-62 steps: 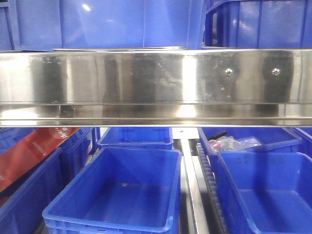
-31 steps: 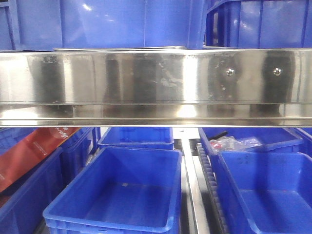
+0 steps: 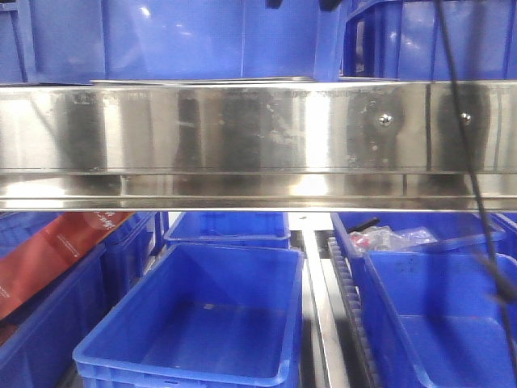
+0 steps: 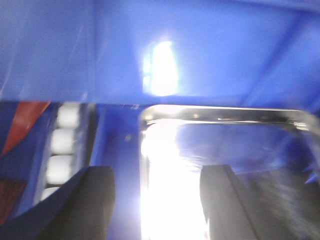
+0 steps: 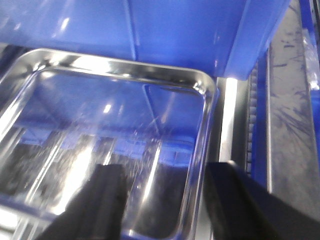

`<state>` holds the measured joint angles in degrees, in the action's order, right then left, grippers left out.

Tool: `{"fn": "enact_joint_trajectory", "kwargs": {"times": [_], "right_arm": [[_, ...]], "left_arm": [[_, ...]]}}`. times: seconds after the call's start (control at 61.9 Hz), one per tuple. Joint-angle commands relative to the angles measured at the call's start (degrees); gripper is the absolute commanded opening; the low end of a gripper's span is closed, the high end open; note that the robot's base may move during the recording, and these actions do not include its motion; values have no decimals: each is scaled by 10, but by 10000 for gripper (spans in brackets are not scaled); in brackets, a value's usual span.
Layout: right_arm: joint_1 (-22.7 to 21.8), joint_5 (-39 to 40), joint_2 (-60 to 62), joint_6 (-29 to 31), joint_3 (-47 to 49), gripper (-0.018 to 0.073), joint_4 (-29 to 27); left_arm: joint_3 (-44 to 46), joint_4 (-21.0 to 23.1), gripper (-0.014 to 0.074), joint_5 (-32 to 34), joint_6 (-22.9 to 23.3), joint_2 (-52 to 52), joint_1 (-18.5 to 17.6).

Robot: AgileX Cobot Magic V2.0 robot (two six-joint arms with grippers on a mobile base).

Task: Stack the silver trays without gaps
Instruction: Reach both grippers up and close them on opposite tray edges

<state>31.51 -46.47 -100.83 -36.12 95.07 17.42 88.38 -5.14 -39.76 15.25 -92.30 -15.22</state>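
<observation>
Left fingers [image 4: 90, 200]: two dark, blurred pads, spread wide, closed on nothing.
Left gripper [image 4: 157, 172]: hanging over the left rim of the silver tray [image 4: 225, 114], one pad outside the rim and one over the tray floor; contact with the metal not clear through the blur.
Right fingers [image 5: 107, 200]: two dark pads, likewise spread wide, gripping nothing.
Right gripper [image 5: 167, 170]: straddling the tray's right rim near its far right corner, left pad over the tray floor, right pad outside the rim.
Silver tray, wrist views: flat on the shelf, far rim just beside the wall of a blue bin [image 5: 175, 35]; strong glare on the floor in the left view, scratches and blue reflections in the right view.
Silver tray, front view: a slim bright strip along the top edge of the shelf rail [image 3: 242, 129], from the left part to past the middle, under the upper bin; one tray or several, cannot tell.
Left of the tray: white rollers [image 4: 64, 142], then a red pack [image 4: 25, 120].
Right of the tray: a steel strip, a roller track [image 5: 255, 125], a grey surface.
Shelf rail: broad polished steel, two screw heads [image 3: 385, 120] toward the right end.
Black cable [image 3: 464, 137]: hanging across the rail's right end.
Lower level: open blue bins [image 3: 194, 323], the middle one bare inside; clear bags [image 3: 396, 238] in the one at back right.
</observation>
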Motion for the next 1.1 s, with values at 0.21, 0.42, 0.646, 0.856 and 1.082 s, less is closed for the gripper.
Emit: {"fn": "enact_joint_trajectory", "kwargs": {"times": [0.21, 0.42, 0.646, 0.856, 1.082], "right_arm": [[-16, -47, -60, -4, 69, 265, 16], [-35, -80, -85, -4, 72, 265, -1], [-40, -52, -96, -3, 72, 265, -19], [-41, -53, -113, -3, 72, 265, -19], [-41, -62, -136, -3, 72, 265, -19]], "left_arm": [[68, 40, 304, -65, -32, -74, 14], [68, 102, 304, -58, -77, -97, 14], [68, 96, 304, -53, -78, -117, 14], [68, 85, 304, -33, -78, -134, 14], [68, 85, 304, -29, -78, -157, 14]]}}
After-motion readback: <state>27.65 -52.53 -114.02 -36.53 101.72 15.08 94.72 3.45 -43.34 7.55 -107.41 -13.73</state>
